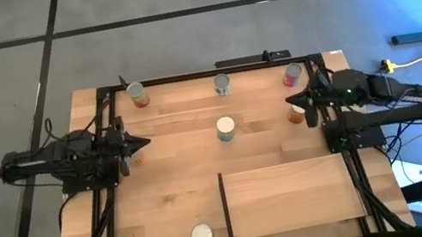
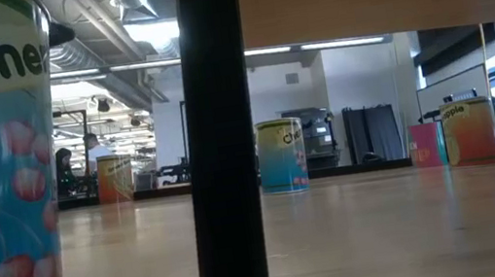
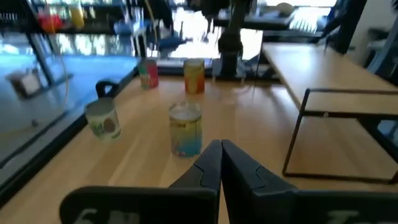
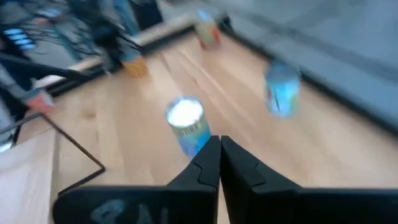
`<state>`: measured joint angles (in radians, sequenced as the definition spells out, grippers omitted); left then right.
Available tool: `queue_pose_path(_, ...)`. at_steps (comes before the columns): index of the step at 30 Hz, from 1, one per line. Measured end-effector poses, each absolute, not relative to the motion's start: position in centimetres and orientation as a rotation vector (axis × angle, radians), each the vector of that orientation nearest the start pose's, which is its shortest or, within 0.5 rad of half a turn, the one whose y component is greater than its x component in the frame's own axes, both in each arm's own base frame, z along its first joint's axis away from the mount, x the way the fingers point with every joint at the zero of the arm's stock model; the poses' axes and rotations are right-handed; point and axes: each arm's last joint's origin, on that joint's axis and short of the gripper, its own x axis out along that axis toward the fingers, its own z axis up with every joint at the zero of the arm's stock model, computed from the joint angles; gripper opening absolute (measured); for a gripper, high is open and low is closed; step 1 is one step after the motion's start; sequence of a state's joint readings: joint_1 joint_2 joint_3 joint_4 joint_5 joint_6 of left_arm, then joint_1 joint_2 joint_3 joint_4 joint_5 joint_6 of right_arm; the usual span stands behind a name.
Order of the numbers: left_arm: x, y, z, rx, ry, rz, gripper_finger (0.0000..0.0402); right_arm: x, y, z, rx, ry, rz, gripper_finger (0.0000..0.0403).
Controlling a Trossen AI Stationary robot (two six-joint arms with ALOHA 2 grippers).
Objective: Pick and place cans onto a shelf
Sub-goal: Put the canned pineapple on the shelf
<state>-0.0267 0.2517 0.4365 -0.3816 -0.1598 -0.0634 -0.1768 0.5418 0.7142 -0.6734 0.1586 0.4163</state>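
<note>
In motion at the table's side edges, both dark grippers, left gripper (image 1: 139, 141) and right gripper (image 1: 294, 104), have fingers pinched together, holding nothing. Small upright cans (image 1: 226, 128) are scattered across the wooden tabletop (image 1: 171, 186); none are on the pale-wood shelf panel (image 1: 290, 196) at near right.

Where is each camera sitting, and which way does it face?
High: overhead, straight down; both arms, shelf.
Low: tabletop height, looking across toward the room; no arm shows.
Left wrist: behind the shut left end effector, facing the middle can.
Right wrist: behind the shut right end effector, facing that can from the opposite side.
Shared: the middle can, in every view.
</note>
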Motion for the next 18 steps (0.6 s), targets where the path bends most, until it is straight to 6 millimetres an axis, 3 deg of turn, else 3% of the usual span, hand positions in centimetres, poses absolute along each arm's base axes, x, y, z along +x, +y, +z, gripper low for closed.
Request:
queue_pose_path(3, 9.4, 0.4, 26.8, -0.095, 0.288, 0.211, 0.0, 10.9, -2.5, 30.0, 0.585, 0.543, -0.536, 0.0012)
queue_pose_path(9, 10.3, 0.5, 29.0, -0.122, 0.316, 0.268, 0.0, 11.1, -2.5, 30.3, 0.817, 0.728, -0.706, 0.0012)
queue_pose_path(18, 10.5, 0.5, 29.6, -0.125, 0.313, 0.269, 0.0, 13.0, -2.8, 29.3, 0.879, 0.827, -0.754, 0.0012)
